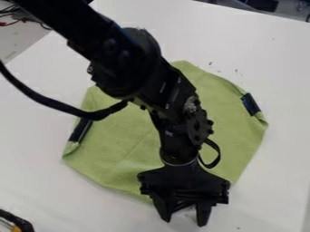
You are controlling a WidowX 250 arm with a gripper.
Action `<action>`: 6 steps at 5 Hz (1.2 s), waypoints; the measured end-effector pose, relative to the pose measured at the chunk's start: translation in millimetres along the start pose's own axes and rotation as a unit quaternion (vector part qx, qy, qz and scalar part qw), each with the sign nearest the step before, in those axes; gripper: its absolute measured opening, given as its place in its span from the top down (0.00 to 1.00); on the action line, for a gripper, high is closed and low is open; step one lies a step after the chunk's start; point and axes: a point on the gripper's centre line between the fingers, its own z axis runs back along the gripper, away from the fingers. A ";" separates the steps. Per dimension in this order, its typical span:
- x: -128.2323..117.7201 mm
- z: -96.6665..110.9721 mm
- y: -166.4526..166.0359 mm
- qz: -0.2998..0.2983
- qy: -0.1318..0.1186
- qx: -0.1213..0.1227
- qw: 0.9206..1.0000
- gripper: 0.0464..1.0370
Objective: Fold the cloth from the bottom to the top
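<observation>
The cloth lies flat mid-table, about as long as wide with no clear long axis, one blunt corner pointing away toward the view's top, while the gripper hangs at its bottom edge, fingers parted.

White tabletop noted, its surface marked with small dark specks towards the far side and lit by soft, diffuse light, with red and black cables over a grey surface at upper left and dark, unidentifiable objects beyond the far edge at upper right.
</observation>
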 end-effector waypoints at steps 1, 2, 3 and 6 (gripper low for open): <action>0.2 -0.7 2.1 0.006 0.001 0.004 1.000 0.63; 1.9 -1.4 1.3 0.019 -0.003 -0.003 1.000 0.83; -3.7 -1.2 -1.4 0.033 -0.008 0.006 0.999 0.96; -19.3 49.2 -11.0 0.036 0.013 0.086 0.996 0.99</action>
